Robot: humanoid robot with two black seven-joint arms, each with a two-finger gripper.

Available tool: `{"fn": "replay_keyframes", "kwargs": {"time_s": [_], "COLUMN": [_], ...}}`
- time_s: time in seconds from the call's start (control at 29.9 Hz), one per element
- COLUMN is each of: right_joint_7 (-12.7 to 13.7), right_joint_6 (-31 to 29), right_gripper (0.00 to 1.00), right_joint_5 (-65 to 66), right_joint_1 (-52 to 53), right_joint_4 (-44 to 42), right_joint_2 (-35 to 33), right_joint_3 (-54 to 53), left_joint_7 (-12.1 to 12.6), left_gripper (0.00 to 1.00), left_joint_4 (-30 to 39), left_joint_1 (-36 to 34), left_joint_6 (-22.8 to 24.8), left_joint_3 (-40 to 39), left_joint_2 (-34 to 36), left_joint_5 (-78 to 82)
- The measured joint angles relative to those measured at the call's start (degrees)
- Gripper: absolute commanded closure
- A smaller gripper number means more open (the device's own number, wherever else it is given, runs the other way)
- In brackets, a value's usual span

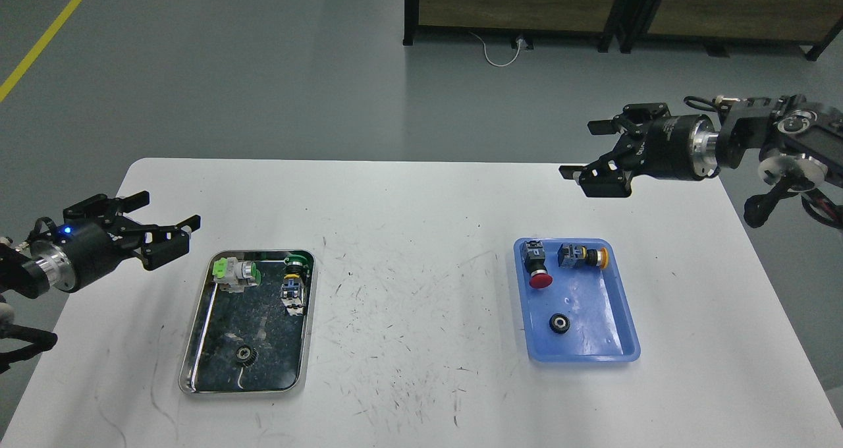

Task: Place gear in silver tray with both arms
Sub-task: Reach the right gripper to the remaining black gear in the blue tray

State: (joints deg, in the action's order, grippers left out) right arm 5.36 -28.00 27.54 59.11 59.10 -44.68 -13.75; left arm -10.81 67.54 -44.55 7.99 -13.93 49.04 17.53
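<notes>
The silver tray (197,342) lies at the table's front left. A small black gear (246,355) lies on its dark bottom near the front edge. A second black gear (560,323) lies in the blue plastic tray (619,316) at the right. My left gripper (163,227) is open and empty, raised above the table to the left of the silver tray's far end. My right gripper (589,151) is open and empty, hovering over the table's far right edge, beyond the blue tray.
The silver tray also holds a green-and-white switch (236,273) and a yellow-and-black switch (294,288) at its far end. The blue tray holds a red push-button (538,267) and a yellow-tipped switch (582,256). The white table (408,290) is scuffed. Dark cabinets (593,6) stand behind.
</notes>
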Motion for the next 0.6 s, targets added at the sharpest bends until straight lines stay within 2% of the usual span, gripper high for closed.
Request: {"fn": "replay_keyframes", "kwargs": {"time_s": [0.27, 0.6], "right_joint_7": [0.42, 0.61], "right_joint_6": [0.00, 0.01], "right_gripper": [0.05, 0.05], "right_joint_5": [0.40, 5.59], "right_joint_1": [-0.12, -0.01], "right_joint_4": [3.14, 3.93], "right_joint_2": [-0.10, 4.08], "right_joint_3": [9.36, 22.40], "left_joint_7": [0.22, 0.27], "left_gripper": [0.02, 0.03], "left_joint_4": [-2.17, -3.52], "left_joint_1": [-6.95, -8.11], "left_joint_6": [-0.27, -0.28], "left_joint_3": [1.14, 1.46], "left_joint_2": [2.00, 1.73], "left_joint_5": [-4.71, -4.96]}}
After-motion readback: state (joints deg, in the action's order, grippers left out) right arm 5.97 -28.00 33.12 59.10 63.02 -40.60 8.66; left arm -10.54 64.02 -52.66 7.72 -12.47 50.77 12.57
